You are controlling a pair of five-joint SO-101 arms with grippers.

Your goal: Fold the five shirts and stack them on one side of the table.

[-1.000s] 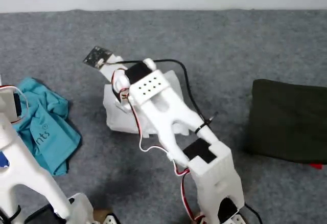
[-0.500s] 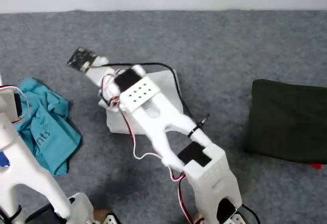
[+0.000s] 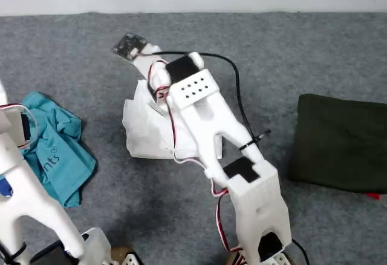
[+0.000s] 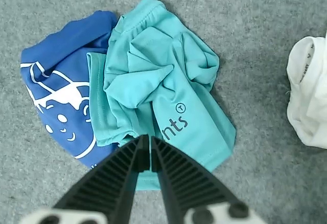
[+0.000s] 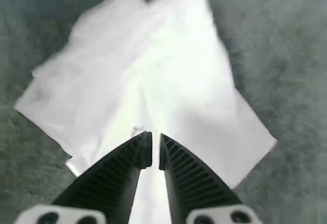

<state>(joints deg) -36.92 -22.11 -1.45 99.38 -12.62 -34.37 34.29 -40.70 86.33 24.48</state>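
White shirt lies rumpled beneath the right arm, teal shirt nearby.

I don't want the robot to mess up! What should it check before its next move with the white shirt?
1. Right end effector above the white shirt: ok.
2. Right end effector pinching cloth: cannot tell; its fingers are shut.
3. White shirt folded neatly: not ok, it lies lumpy.
4. Left end effector out of the way: ok, shut above the teal shirt, apart from the white one.
5. Teal shirt and blue shirt folded: not ok, crumpled, teal lying over blue.
6. Stacking spot ready: ok, the dark green shirt lies folded at one side of the table.
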